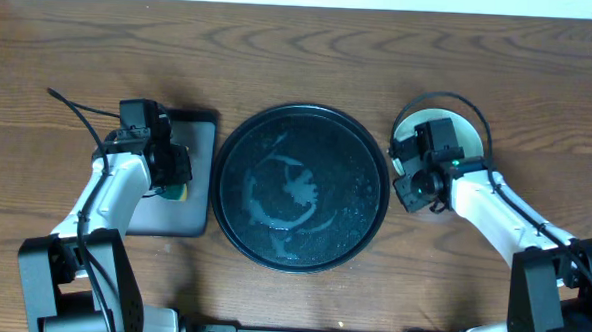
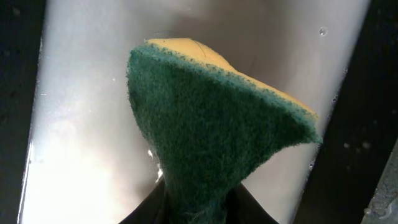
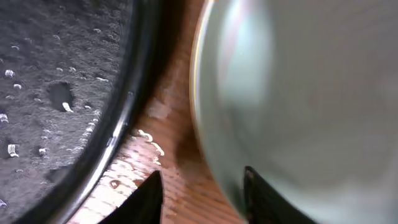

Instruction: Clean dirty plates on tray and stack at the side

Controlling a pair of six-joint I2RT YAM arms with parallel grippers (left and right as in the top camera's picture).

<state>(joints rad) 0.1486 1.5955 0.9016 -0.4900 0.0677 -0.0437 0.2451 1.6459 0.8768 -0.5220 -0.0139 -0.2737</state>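
The large round black tray (image 1: 303, 231) lies mid-table, wet with pale smears and no plates on it. It also shows in the right wrist view (image 3: 56, 74). A pale plate stack (image 1: 456, 128) sits to its right on the wood; I cannot tell how many plates it holds. The top one looks pale mint (image 3: 311, 93). My right gripper (image 1: 412, 186) (image 3: 202, 199) is open, its fingers straddling the plate's left rim. My left gripper (image 1: 172, 179) (image 2: 199, 208) is shut on a green and yellow sponge (image 1: 178, 193) (image 2: 211, 118).
A smaller rectangular black tray with a grey inside (image 1: 174, 216) (image 2: 81, 124) lies left of the round tray, under the sponge. The wood between the round tray and the plates is wet (image 3: 155, 143). Cables loop behind both arms.
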